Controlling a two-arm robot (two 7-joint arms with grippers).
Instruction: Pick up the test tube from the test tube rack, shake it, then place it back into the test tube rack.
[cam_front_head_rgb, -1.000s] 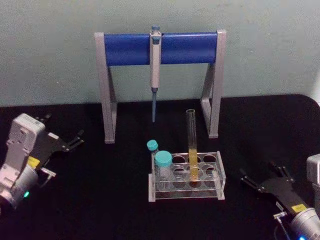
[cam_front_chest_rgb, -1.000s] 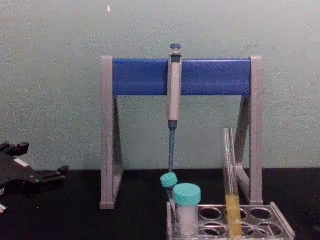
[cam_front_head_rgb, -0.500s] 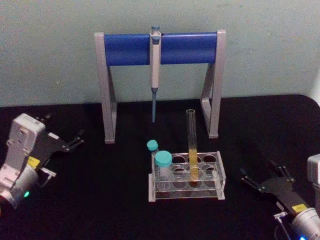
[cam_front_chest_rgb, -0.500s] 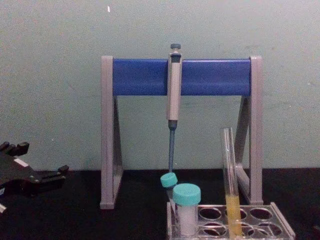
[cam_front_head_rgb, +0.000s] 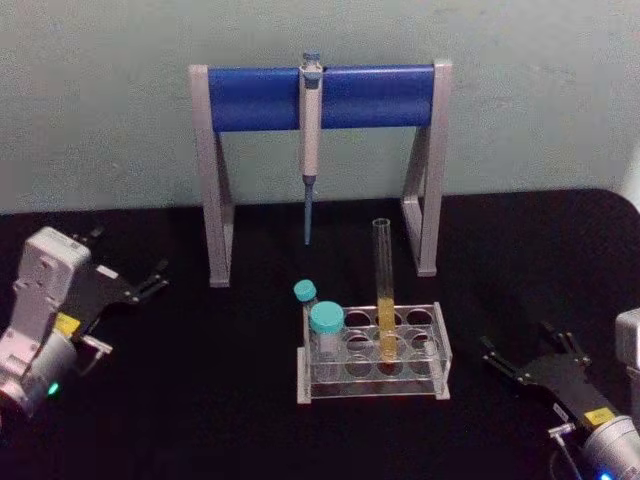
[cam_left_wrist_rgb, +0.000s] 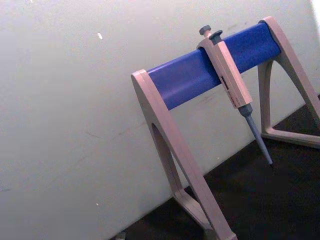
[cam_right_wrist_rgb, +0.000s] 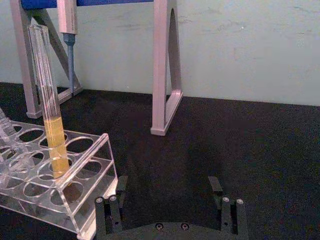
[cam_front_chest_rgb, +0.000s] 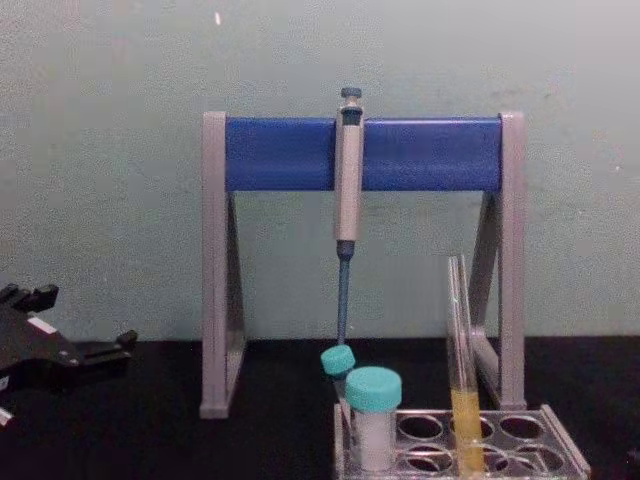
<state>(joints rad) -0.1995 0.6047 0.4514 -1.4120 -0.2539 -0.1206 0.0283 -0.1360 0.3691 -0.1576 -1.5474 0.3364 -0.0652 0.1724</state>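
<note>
Tube (cam_front_head_rgb: 384, 290) stands in the rack (cam_front_head_rgb: 440, 345), untouched: nothing begun. Right gripper (cam_front_head_rgb: 530, 362), fingers spread and empty, waits beside the rack; left gripper (cam_front_head_rgb: 125, 285), also spread, sits well apart.

Pale grey wrist housings, black forked jaws, small yellow labels, green and blue indicator lights

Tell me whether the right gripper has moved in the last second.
No. The right gripper sits at the same spot right of the rack, fingers open; the tube is untouched.
</note>
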